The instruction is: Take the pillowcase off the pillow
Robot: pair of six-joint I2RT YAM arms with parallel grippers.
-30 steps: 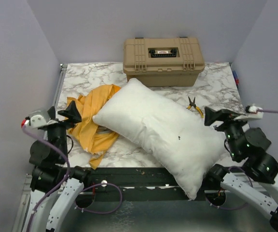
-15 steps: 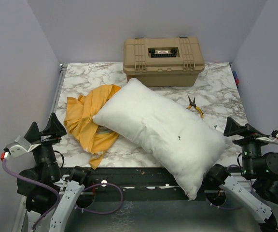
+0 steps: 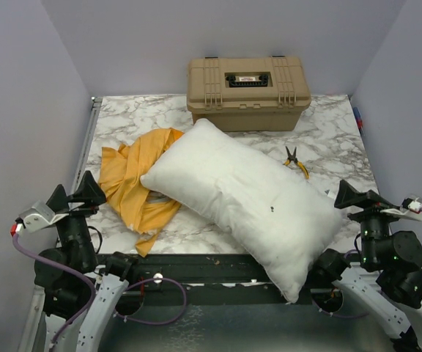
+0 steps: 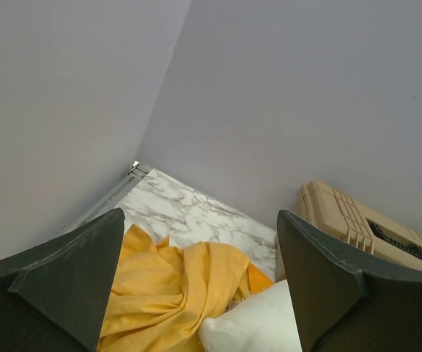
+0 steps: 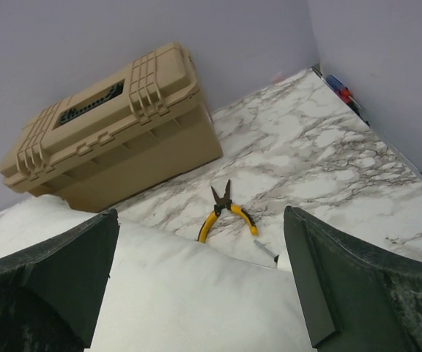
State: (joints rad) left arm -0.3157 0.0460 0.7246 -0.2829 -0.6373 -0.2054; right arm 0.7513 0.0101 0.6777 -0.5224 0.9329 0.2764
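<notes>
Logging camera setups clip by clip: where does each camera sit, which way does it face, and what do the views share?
Top external: above and behind the arms, looking down on the table, pillow, pillowcase and toolbox; left fingers and right fingers at the sides, about halfway down.
Left wrist: low, near left, facing the far-left wall corner over the pillowcase; left fingers frame it.
Right wrist: low, near right, facing the toolbox and pliers; right fingers frame it.
Both wrist views share the toolbox and pillow.

top: overhead, down | wrists: low, forward | shared: pillow [image 3: 247, 198], toolbox [image 3: 247, 84]
</notes>
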